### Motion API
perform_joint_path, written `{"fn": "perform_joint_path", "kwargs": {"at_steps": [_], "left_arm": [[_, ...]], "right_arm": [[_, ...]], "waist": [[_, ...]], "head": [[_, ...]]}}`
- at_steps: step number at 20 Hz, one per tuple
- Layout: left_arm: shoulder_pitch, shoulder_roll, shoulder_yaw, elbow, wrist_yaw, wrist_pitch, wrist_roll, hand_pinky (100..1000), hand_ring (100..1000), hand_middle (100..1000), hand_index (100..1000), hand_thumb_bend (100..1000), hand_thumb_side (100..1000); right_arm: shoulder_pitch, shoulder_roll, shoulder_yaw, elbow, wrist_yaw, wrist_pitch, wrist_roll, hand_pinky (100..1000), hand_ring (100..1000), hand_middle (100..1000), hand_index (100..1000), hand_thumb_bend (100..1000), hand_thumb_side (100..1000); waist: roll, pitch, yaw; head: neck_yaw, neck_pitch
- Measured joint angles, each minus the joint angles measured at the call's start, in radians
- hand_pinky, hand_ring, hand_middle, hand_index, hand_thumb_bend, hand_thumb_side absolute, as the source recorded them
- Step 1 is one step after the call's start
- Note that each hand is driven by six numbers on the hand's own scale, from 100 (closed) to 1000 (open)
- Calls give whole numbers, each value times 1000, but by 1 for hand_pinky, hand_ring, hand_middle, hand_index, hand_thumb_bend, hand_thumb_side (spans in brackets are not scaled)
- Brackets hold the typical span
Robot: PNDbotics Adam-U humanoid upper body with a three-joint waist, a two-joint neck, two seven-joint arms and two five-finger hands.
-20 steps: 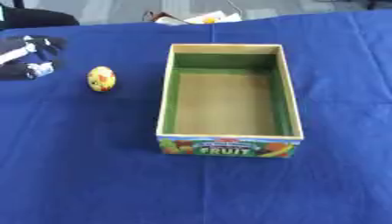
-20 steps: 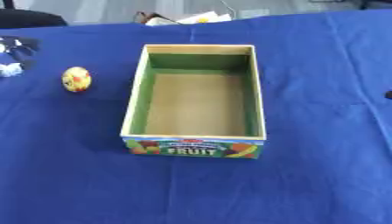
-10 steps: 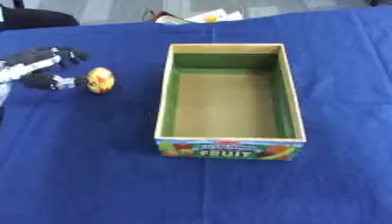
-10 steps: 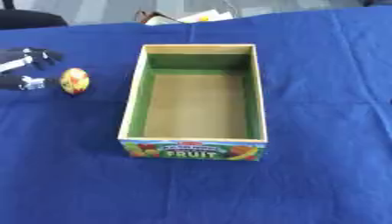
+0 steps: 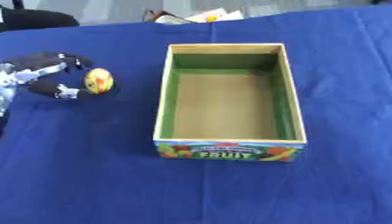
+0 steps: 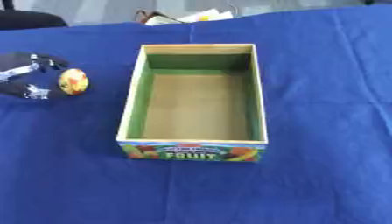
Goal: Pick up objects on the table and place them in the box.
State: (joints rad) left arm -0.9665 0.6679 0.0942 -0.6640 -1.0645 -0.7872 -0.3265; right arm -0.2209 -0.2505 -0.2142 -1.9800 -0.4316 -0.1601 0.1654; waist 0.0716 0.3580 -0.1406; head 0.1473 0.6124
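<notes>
Now that our left robot hand (image 5: 42,78) has come in beside the fruit (image 5: 99,80), fingers open around it, we can grasp it for the empty box (image 5: 229,142).

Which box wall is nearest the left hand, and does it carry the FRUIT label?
The long left wall of the box, facing the yellow fruit that the left hand brackets. It's plain; the FRUIT label sits on the short near wall.
</notes>
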Motion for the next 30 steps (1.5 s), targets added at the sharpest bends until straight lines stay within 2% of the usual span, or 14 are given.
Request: {"fn": "perform_joint_path", "kwargs": {"at_steps": [5, 10, 12, 14, 16, 20, 24, 30], "left_arm": [[-13, 0, 0, 10, -34, -32, 32, 700, 803, 799, 1000, 519, 975], [-20, 0, 4, 18, -42, -57, 57, 681, 788, 774, 1000, 483, 970], [-21, 0, 8, 19, -53, -67, 67, 664, 779, 758, 996, 478, 938], [-21, 0, 10, 18, -72, -79, 79, 653, 772, 748, 974, 479, 891], [-21, 0, 11, 18, -96, -91, 92, 632, 752, 718, 922, 394, 753], [-24, -1, 7, 17, -136, -107, 127, 620, 744, 706, 901, 375, 722], [-26, -3, 1, 12, -165, -115, 168, 580, 706, 647, 849, 343, 690], [-23, -13, -4, 11, -207, -120, 259, 505, 629, 562, 780, 264, 515]], "right_arm": [[-4, 2, 0, 0, 4, -3, 6, 509, 755, 487, 840, 100, 1000], [-8, 9, 1, 0, 13, -3, 13, 510, 756, 487, 841, 100, 1000], [-8, 9, 1, 0, 17, -1, 15, 510, 757, 487, 841, 100, 1000], [-8, 10, 2, 0, 20, 0, 16, 510, 757, 486, 842, 100, 1000], [-8, 10, 2, 0, 24, 1, 17, 511, 757, 486, 843, 100, 1000], [-8, 17, 3, 0, 29, 3, 19, 511, 757, 486, 843, 100, 1000], [-9, 18, 3, 0, 32, 5, 20, 512, 758, 486, 844, 100, 1000], [-9, 18, 2, 0, 33, 5, 20, 512, 758, 487, 844, 100, 1000]], "waist": [[0, 6, -7], [4, 12, -13], [6, 16, -14], [7, 17, -14], [7, 18, -14], [11, 19, -14], [10, 20, -14], [8, 20, -14]], "head": [[10, -4], [13, -8], [13, -8], [13, -8], [12, -8], [8, -7], [7, -7], [7, -7]]}}
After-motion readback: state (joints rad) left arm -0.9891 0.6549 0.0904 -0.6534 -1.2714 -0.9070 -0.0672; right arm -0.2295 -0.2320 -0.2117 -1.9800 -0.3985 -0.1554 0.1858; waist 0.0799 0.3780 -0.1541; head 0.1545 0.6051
